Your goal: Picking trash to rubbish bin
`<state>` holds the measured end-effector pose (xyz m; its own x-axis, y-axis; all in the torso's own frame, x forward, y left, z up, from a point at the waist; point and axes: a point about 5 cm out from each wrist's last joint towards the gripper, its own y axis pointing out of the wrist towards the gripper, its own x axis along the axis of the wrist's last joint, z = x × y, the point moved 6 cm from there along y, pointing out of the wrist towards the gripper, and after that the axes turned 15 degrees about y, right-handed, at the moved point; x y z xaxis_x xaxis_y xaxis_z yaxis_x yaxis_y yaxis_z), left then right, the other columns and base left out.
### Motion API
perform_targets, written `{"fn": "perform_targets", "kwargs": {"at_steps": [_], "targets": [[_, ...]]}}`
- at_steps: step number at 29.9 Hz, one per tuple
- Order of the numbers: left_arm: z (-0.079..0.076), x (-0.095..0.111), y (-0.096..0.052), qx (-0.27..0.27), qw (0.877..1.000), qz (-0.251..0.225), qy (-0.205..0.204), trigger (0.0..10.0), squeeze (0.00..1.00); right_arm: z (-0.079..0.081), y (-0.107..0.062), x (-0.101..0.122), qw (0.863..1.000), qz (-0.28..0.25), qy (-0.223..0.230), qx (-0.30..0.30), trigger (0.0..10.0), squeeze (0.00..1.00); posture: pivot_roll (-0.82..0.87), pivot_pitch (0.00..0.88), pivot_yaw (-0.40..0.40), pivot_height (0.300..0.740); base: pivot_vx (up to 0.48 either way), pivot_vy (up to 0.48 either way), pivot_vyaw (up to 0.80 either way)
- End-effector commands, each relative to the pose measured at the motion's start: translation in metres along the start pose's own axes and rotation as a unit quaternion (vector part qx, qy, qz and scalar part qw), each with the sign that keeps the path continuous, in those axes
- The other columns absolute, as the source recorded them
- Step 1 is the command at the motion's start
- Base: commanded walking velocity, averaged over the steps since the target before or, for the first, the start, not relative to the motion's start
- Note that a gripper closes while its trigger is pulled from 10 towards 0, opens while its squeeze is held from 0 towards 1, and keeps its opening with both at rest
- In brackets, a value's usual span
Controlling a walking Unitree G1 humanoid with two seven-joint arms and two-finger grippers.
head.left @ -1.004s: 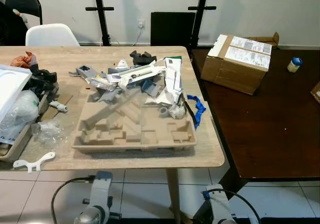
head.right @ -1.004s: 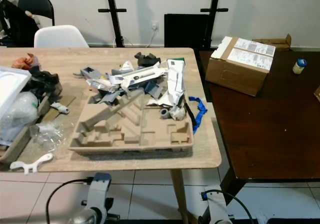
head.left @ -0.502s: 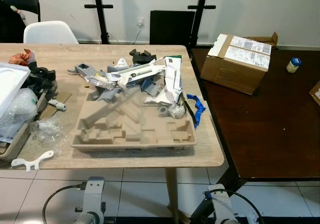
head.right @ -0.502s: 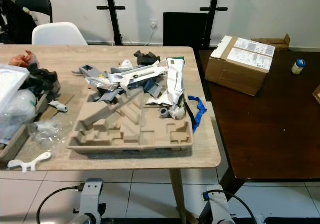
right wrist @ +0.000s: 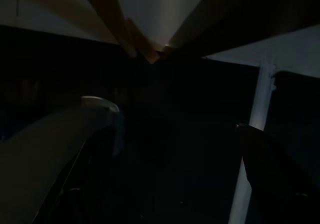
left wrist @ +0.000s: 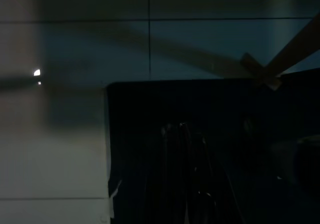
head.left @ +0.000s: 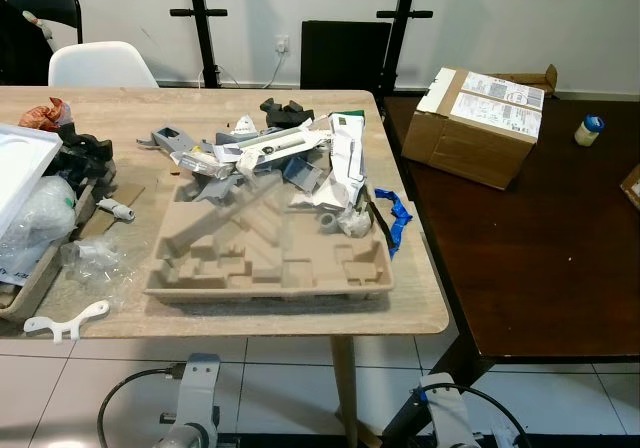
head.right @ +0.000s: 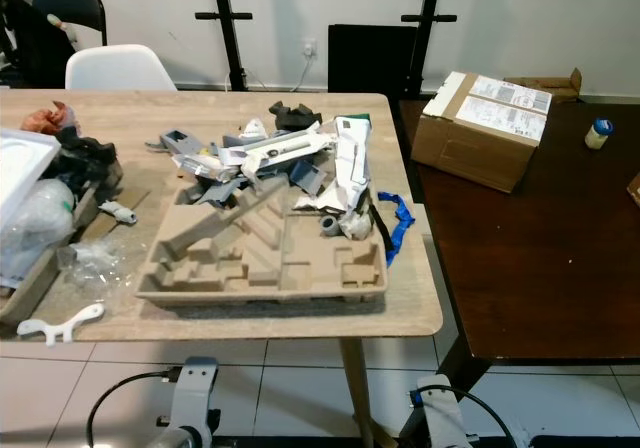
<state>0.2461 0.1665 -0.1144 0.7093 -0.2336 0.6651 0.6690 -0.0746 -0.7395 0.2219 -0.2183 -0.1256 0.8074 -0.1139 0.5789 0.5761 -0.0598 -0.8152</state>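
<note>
A: Left wrist view is nearly black. The left gripper [left wrist: 192,184] hangs over tiled floor, and I cannot tell whether its fingers are parted. Same for the right gripper [right wrist: 165,184], low beneath the table.

B: So both arms idle. Where's the trash?

A: Heaped on the wooden table [head.left: 300,313]: a moulded pulp tray [head.left: 270,263] near the front edge, with torn white packaging [head.left: 345,163] and grey scraps [head.left: 195,153] piled along its far side, and a blue strip [head.left: 393,213] just beside its right end.

B: How would it handle?

A: Likely light. The tray looks stiff but crushable, so pinch its near rim. The papers are floppy; take them by a fold.
</note>
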Motion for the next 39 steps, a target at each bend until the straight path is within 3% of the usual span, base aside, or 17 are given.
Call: {"fn": "perform_targets", "kwargs": {"at_steps": [1, 6, 13, 26, 39], "targets": [[0.011, -0.017, -0.004, 0.019, 0.999, 0.023, -0.017, 10.0, 0.00, -0.004, -0.001, -0.009, 1.000, 0.015, 0.007, -0.008, 10.0, 0.00, -0.06, 0.073, -0.018, 0.740, 0.000, 0.000, 0.00], [0.016, -0.022, -0.006, 0.026, 0.999, 0.029, -0.032, 10.0, 0.00, -0.001, 0.000, -0.004, 1.000, 0.007, 0.021, -0.006, 10.0, 0.00, -0.07, 0.086, 0.008, 0.740, 0.000, 0.000, 0.00], [0.018, -0.026, -0.007, 0.019, 0.999, 0.041, -0.013, 10.0, 0.00, 0.005, 0.001, -0.002, 1.000, 0.010, 0.013, 0.002, 10.0, 0.00, -0.08, 0.072, 0.029, 0.740, 0.000, 0.000, 0.00], [0.024, -0.030, -0.008, 0.027, 0.998, 0.047, -0.014, 10.0, 0.00, -0.002, 0.000, -0.011, 1.000, 0.023, 0.016, -0.008, 10.0, 0.00, -0.07, 0.027, 0.010, 0.740, 0.000, 0.000, 0.00], [0.018, -0.031, -0.007, 0.016, 0.999, 0.050, -0.005, 10.0, 0.00, -0.007, 0.000, -0.002, 1.000, 0.017, 0.009, -0.009, 10.0, 0.00, -0.08, 0.019, -0.006, 0.740, 0.000, 0.000, 0.00]]}}
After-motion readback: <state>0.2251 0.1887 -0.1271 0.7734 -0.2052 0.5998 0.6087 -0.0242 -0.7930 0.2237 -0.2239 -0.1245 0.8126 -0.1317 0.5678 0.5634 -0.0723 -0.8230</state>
